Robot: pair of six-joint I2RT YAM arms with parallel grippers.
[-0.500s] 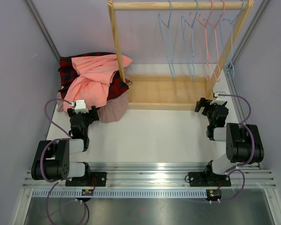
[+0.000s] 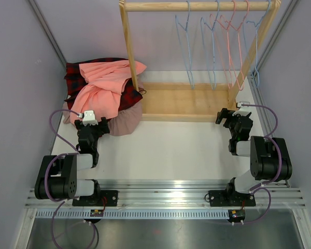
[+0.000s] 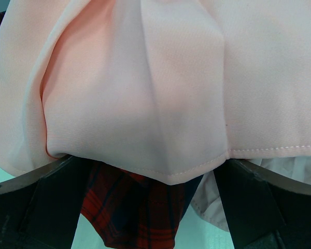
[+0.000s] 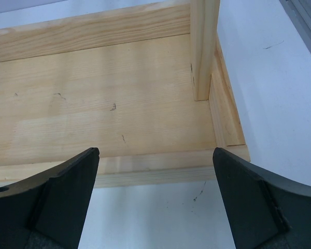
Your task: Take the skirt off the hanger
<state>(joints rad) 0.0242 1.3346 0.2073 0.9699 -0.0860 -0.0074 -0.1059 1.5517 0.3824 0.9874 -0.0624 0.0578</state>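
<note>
Finds peach skirt (image 2: pixel 106 85) heaped over plaid cloth (image 2: pixel 75 78), far left of counter (image 2: pixel 171 148), lower layers hidden. Shows left hand (image 3: pixel 150 199) spread open at its hem, right hand (image 4: pixel 154 155) open facing rack base (image 4: pixel 93 93).

A white tabletop (image 2: pixel 176 150) was seen across the middle of the overhead frame. At upper centre, a wooden rack (image 2: pixel 184 101) was set directly on it by its flat base board, with a post rising from each end. At upper left, just beside the rack's left end, a heap of garments was piled on the tabletop. A salmon-pink garment (image 2: pixel 101 88) was laid on top, red-and-black plaid cloth (image 2: pixel 76 78) beneath, and dusty-mauve cloth (image 2: pixel 125 123) spread at the lower edge.
</note>
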